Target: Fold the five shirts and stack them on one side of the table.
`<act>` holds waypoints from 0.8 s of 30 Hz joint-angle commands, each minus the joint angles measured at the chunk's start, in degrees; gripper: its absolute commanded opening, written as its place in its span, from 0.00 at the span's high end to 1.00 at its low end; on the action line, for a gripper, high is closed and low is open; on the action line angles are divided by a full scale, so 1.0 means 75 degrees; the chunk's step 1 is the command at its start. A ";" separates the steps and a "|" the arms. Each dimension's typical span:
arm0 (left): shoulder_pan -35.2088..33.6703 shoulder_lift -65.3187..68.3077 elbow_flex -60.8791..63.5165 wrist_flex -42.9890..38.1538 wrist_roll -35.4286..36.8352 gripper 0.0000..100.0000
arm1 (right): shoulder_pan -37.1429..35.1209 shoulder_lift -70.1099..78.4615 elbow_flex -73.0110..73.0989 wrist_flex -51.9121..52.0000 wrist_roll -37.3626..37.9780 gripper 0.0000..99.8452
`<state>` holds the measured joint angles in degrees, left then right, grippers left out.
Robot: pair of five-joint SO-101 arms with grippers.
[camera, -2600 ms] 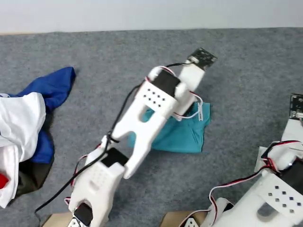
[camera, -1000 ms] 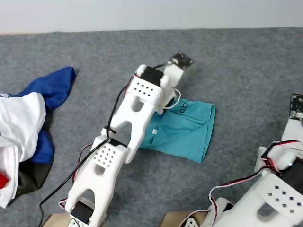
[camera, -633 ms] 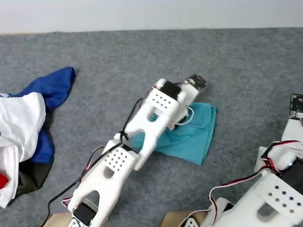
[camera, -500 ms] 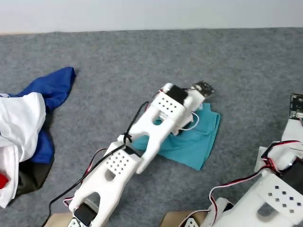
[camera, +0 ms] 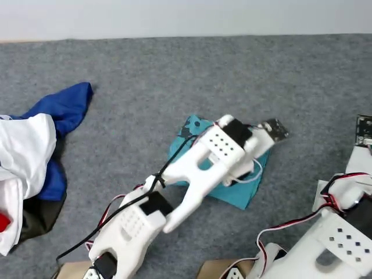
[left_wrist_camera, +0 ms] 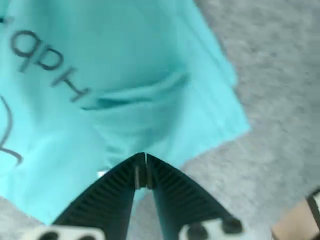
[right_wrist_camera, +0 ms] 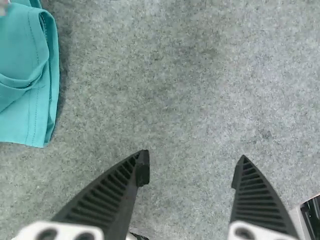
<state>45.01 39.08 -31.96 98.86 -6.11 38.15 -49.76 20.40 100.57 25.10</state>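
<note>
Left hand [left_wrist_camera: 141, 167] is pinched closed on an edge of the folded teal shirt [camera: 189, 129], mid-frame in the high view. Right hand [right_wrist_camera: 192, 170] gapes wide, holding nothing, above the grey worktop [camera: 174, 64]. Unfolded shirts [camera: 29, 157] lie heaped at the left edge, so most of the folding looks undone.

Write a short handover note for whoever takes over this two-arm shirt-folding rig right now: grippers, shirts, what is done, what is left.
Left gripper: shut, tips at the folded teal shirt mid-table; whether it pinches cloth is unclear.
Right gripper: open, over bare table beside that shirt.
Other shirts: a crumpled heap at the high view's left edge, white over blue and dark cloth.
Done: teal shirt folded.
Left: fold the heap, then stack everything on one side.
</note>
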 commanded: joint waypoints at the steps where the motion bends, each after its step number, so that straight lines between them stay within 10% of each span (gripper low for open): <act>1: 0.0445 -0.0879 0.0639 0.0223 -0.0023 0.99 | -0.0053 -0.0111 -0.0047 0.0299 -0.0047 0.73; 15: -0.1371 -0.0352 0.0170 -0.1676 -0.0059 0.99 | -0.0053 -0.0111 -0.0059 0.0299 -0.0047 0.73; 24: -0.0821 0.0469 0.0170 -0.1629 -0.0059 0.99 | -0.0041 -0.1014 -0.0680 0.0252 -0.0047 0.73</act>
<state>36.40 43.56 -29.14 85.49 -5.93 38.15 -54.15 20.40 100.57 25.10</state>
